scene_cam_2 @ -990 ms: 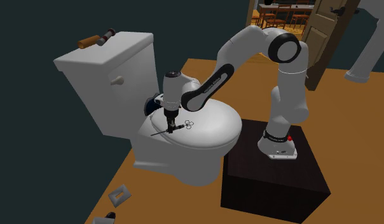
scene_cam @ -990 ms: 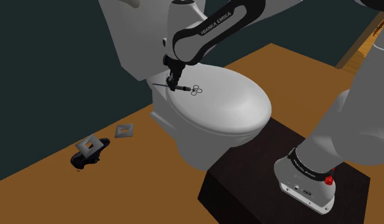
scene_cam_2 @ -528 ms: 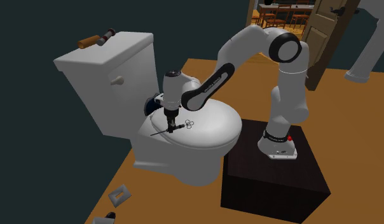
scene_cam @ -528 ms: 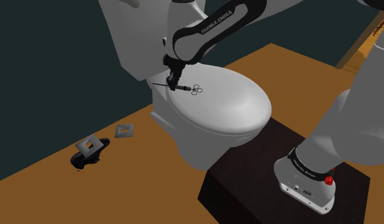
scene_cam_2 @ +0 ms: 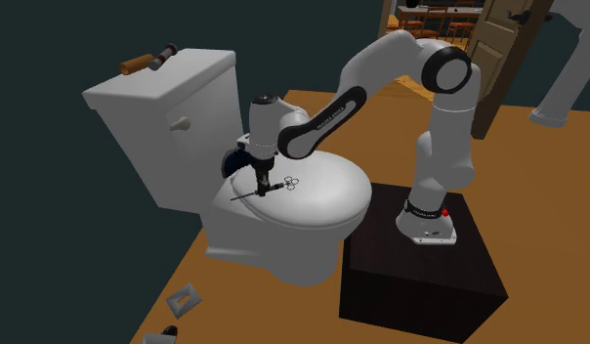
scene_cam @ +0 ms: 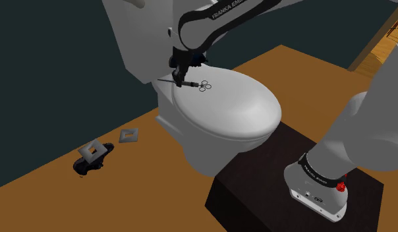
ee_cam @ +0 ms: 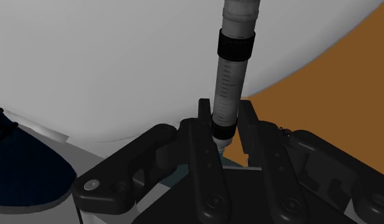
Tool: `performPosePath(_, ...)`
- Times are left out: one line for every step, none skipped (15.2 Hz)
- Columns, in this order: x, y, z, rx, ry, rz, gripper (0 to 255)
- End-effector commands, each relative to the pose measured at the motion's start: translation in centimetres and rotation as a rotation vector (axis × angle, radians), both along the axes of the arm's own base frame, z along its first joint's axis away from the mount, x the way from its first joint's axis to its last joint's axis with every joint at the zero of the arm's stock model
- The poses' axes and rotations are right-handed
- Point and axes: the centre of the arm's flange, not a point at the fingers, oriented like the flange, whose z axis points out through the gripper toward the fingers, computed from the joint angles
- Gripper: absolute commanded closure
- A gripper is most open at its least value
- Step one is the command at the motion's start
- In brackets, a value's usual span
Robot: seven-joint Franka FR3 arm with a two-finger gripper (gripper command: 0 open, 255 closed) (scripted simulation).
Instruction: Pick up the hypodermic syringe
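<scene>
Over the toilet lid point(scene_cam: 237, 109), hand point(ee_cam: 226, 113) clamps syringe point(ee_cam: 230, 79) — grey barrel, black bands, seemingly graduated.

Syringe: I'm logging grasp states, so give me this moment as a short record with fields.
thing: syringe
gripper: shut on syringe, fingers clasping a black collar
under it: white toilet lid
syringe touching lid: cannot tell
arm base: on dark box
</scene>
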Motion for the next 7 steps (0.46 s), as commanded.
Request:
performPosePath(0.1,-0.1,1.1,0.0,0.0,0.0,255)
performPosePath(0.1,-0.1,1.7,0.0,0.0,0.0,255)
performPosePath(0.1,-0.1,2.2,0.0,0.0,0.0,255)
performPosePath(0.1,-0.1,2.7,0.0,0.0,0.0,255)
performPosePath(0.1,-0.1,3.2,0.0,0.0,0.0,255)
performPosePath(0.1,-0.1,3.3,0.0,0.0,0.0,255)
performPosePath(0.1,-0.1,3.3,0.0,0.0,0.0,255)
